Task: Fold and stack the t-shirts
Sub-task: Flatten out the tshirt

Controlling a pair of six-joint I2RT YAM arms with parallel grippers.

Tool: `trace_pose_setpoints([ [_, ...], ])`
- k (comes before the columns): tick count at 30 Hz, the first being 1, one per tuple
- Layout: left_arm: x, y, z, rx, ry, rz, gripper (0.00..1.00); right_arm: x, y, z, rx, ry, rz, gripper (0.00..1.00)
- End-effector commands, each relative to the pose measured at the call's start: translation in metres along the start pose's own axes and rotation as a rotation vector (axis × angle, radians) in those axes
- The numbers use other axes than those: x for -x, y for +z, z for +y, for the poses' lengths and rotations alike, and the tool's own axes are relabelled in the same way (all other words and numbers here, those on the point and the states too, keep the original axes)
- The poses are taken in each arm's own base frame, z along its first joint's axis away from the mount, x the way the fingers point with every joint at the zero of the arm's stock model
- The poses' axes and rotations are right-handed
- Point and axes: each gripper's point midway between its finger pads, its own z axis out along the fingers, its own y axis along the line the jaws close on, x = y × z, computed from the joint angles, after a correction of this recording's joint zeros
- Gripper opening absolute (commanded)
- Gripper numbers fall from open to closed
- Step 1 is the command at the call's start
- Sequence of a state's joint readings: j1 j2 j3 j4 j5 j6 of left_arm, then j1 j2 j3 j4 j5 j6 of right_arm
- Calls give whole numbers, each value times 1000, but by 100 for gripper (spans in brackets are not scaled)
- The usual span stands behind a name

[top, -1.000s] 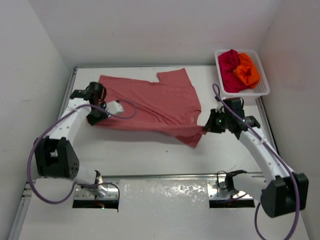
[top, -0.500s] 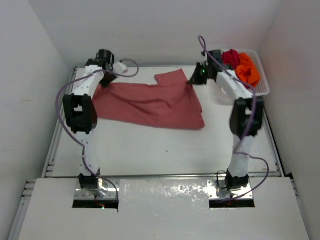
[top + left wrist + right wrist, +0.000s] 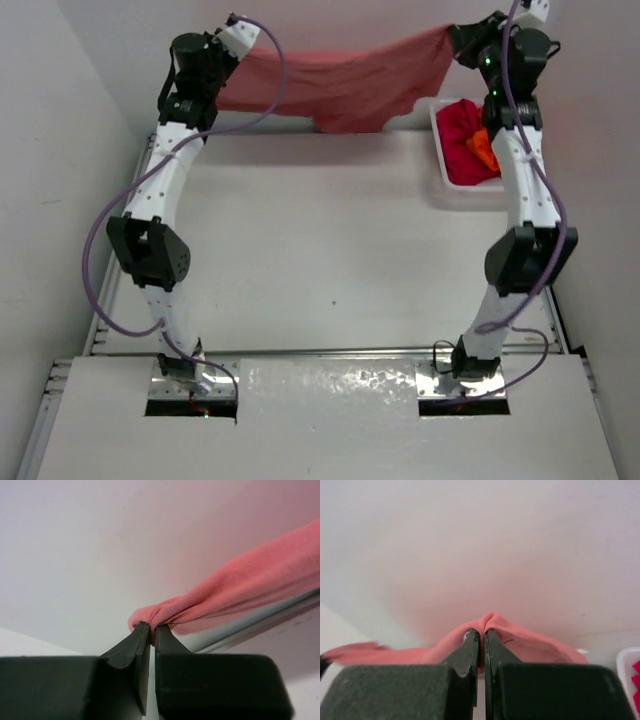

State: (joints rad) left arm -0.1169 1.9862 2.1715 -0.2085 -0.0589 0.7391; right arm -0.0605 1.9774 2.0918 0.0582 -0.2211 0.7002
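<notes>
Left gripper (image 3: 151, 627): jaws pinched almost together on a bunched corner of the salmon-pink t-shirt (image 3: 350, 85), the cloth gathered into a small knot just past the tips and trailing off to the right. Right gripper (image 3: 482, 632): jaws closed tight on the opposite corner of the same shirt, a fold of fabric peaking above the tips and spreading to either side. Salmon-pink t-shirt: held high at the far side of the scene, clear of the table (image 3: 330, 250), stretched between the two grippers in front of the back wall (image 3: 330, 20); its upper edge sags slightly toward the middle and its lower edge hangs unevenly, lowest near the centre. Left arm (image 3: 165, 170) and right arm (image 3: 525, 180): both reach from the near edge up toward the far wall, each trailing a purple cable (image 3: 100, 250). White mesh basket (image 3: 445, 180): far right of the table, holding the crimson t-shirt (image 3: 462, 125) and, just right of it, the orange t-shirt (image 3: 483, 148), partly hidden behind the right arm.
</notes>
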Motion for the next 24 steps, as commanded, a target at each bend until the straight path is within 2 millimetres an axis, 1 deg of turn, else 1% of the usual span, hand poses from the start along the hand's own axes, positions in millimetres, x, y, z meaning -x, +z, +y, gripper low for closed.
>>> trace_pose_setpoints([
  [1,-58,-4,-30,-83,97,128,0,-61,-25,-15,-8,-29,114,0],
  [2,-70,-10,-36,-104,144,159,0,-78,-39,-21,-15,-30,143,0],
  [3,-107,-19,-63,-173,173,233,0,-108,-68,-31,-46,-25,208,0],
  [4,-133,-41,-82,-249,230,294,0,-137,-100,-40,-75,-46,288,0],
  [5,-121,-45,-72,-235,256,269,0,-168,-114,-55,-107,-44,368,0],
  [6,-146,-60,-91,-307,279,325,0,-166,-135,-47,-98,-67,382,0],
  [7,-166,-82,-107,-401,299,398,0,-187,-159,-49,-118,-70,458,0],
  [8,-170,-99,-110,-455,333,417,0,-223,-190,-60,-140,-93,556,0],
  [9,-199,-132,-132,-587,352,518,0,-224,-212,-51,-131,-118,577,0],
  [10,-209,-149,-140,-646,369,554,0,-243,-237,-50,-147,-120,658,0],
  [11,-217,-167,-143,-704,413,580,0,-274,-269,-55,-160,-133,751,0],
  [12,-232,-193,-153,-788,426,648,0,-289,-288,-49,-153,-143,803,0],
  [13,-252,-217,-167,-868,438,705,0,-294,-310,-44,-152,-149,840,0],
  [14,-260,-234,-170,-919,460,736,0,-315,-336,-45,-159,-142,910,0],
  [15,-272,-255,-177,-985,473,788,0,-330,-355,-40,-149,-143,971,0],
  [16,-288,-277,-186,-1048,488,839,0,-333,-364,-35,-145,-128,978,0],
  [17,-297,-288,-187,-1073,511,870,0,-347,-381,-37,-153,-110,1024,0],
  [18,-304,-299,-190,-1097,523,895,0,-356,-390,-35,-147,-99,1052,0],
  [19,-316,-315,-196,-1136,530,931,0,-361,-396,-35,-151,-86,1072,0],
  [20,-321,-323,-199,-1157,530,948,0,-368,-404,-38,-159,-80,1097,0],
  [21,-324,-329,-202,-1174,525,961,0,-371,-407,-40,-164,-80,1108,0],
  [23,-331,-339,-208,-1211,512,993,0,-376,-407,-44,-169,-92,1122,0],
  [24,-332,-337,-208,-1209,507,998,0,-377,-405,-45,-168,-95,1123,0],
])
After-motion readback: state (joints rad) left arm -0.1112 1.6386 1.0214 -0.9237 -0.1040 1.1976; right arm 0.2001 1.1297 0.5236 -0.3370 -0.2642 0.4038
